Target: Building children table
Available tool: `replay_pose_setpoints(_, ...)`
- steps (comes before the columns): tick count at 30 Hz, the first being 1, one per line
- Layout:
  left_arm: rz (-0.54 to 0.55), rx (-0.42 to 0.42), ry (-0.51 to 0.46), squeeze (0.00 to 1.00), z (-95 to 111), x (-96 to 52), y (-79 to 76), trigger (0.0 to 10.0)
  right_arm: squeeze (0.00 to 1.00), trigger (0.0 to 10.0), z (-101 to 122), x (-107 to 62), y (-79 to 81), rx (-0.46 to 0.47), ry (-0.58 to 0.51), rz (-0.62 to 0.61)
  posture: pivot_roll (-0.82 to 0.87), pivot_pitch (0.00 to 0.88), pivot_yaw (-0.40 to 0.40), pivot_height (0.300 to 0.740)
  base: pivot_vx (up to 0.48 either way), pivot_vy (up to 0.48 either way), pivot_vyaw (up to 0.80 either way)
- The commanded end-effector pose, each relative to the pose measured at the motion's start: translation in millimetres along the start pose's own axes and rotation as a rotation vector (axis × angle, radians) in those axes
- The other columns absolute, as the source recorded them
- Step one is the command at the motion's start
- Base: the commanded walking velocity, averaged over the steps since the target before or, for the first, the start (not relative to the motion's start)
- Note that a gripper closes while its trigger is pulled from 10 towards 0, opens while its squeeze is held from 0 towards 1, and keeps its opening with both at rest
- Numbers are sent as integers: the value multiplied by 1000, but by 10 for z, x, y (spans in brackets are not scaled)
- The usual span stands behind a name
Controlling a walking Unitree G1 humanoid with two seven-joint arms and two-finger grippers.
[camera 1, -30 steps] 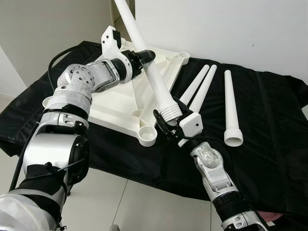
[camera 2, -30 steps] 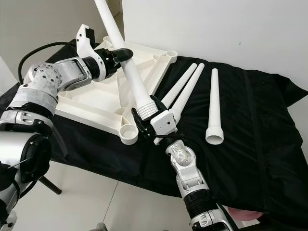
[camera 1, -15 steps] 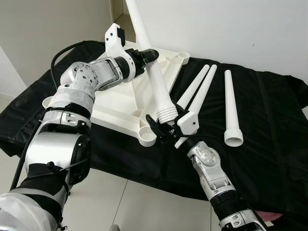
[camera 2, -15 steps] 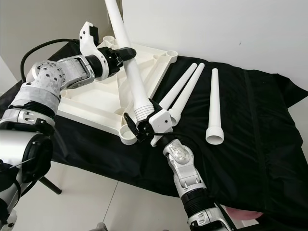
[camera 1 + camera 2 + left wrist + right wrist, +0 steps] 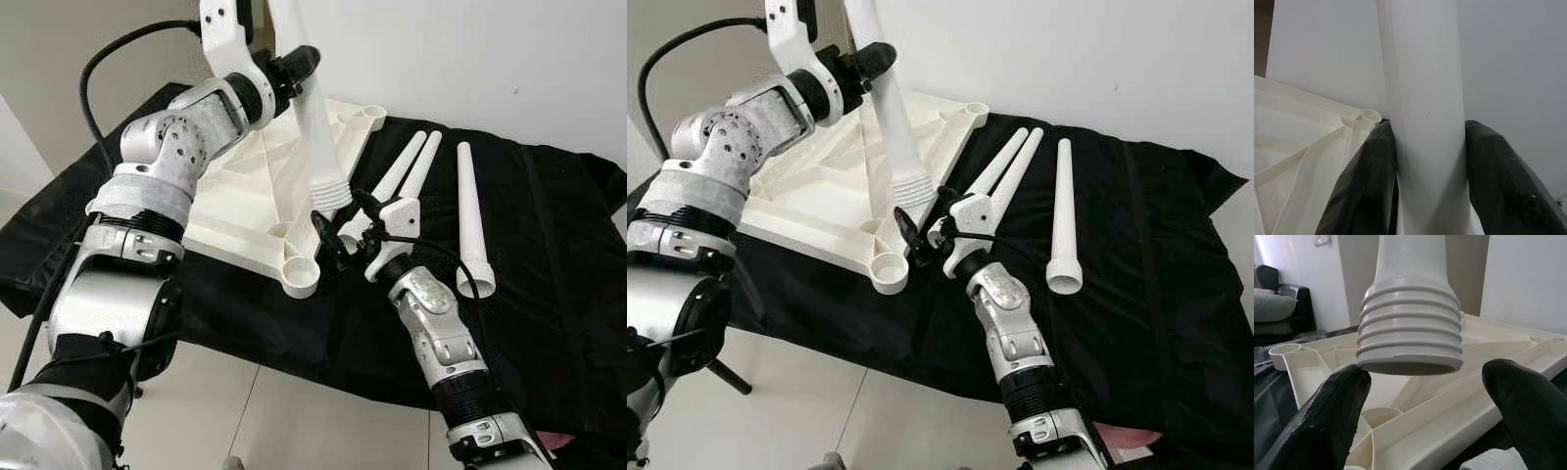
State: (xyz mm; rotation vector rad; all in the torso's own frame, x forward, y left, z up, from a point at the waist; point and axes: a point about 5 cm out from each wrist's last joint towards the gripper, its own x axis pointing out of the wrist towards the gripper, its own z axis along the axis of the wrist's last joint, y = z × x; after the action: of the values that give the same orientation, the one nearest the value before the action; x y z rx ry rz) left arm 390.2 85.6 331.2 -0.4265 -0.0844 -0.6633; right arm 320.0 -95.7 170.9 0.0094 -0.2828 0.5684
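A black cloth covers the tabletop before a white wall. Nearest, the right gripper hovers with its fingers spread, just under the threaded end of the held table leg, not touching it. Left of it lies the upturned white table panel; to the right rest three loose legs. Farther back, the left gripper pinches the held leg, nearly upright above the panel's near corner socket.
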Motion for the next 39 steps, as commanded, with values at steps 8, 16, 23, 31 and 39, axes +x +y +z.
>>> replay_pose_setpoints(8,-422,207,-40,0,19,-98,-160,10000,0,10000,105,10,-150,22,25,-47,-22,0,6,740,0,0,0)
replay_pose_setpoints(16,-430,356,-22,0,-223,-71,-273,10000,0,10000,294,165,-168,2,96,73,-14,0,-8,740,0,0,0)
replay_pose_setpoints(23,-460,368,-28,0,-376,-50,-412,10000,0,10000,416,275,-160,-10,91,109,-6,0,-10,740,0,0,0)
replay_pose_setpoints(31,-493,361,-17,0,-498,-44,-527,10000,682,10000,413,314,-153,-6,117,122,0,9,-16,740,0,0,0)
replay_pose_setpoints(39,-537,366,-26,0,-553,-47,-651,10000,0,10000,391,367,-200,-2,160,88,2,13,-16,740,0,0,0)
